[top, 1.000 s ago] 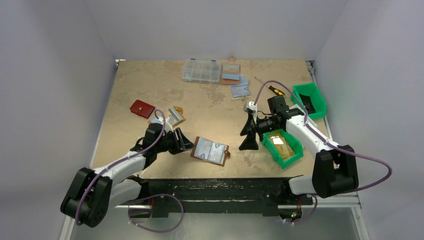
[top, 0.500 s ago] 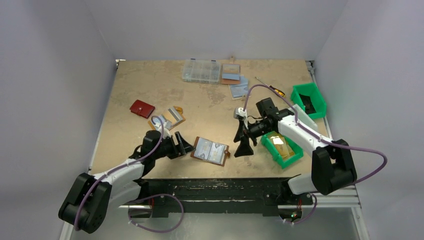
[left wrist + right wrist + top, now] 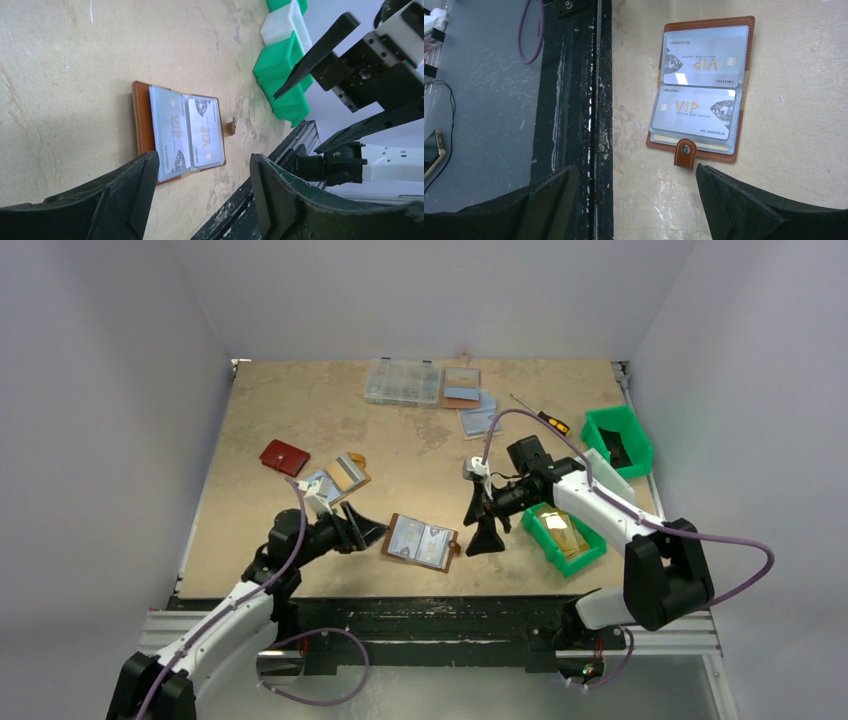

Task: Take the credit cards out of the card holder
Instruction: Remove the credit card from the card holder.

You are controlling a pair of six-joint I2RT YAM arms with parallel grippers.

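Observation:
The brown leather card holder [image 3: 421, 541] lies open on the table near the front edge, with its snap tab [image 3: 685, 153] pointing right. Its clear sleeves show two silvery-grey VIP credit cards [image 3: 696, 110], and a gold edge shows beneath them. The holder also shows in the left wrist view [image 3: 180, 132]. My left gripper [image 3: 365, 530] is open and empty just left of the holder, low over the table [image 3: 202, 162]. My right gripper [image 3: 483, 525] is open and empty just right of the holder, above the tab [image 3: 635, 170]. Gold cards [image 3: 560, 527] lie in the near green bin.
The near green bin [image 3: 590, 545] stands right of my right gripper, with a second green bin [image 3: 618, 440] behind it. A dark red wallet [image 3: 284, 457], another holder [image 3: 340, 475], a clear organiser box [image 3: 402, 382], a brown holder with a blue card [image 3: 461, 388] and a screwdriver [image 3: 540, 417] lie farther back. The black rail [image 3: 430, 615] edges the table front.
My right gripper has moved slightly left toward the holder's tab side. My left arm has drawn back toward the near left, its gripper still beside the holder.

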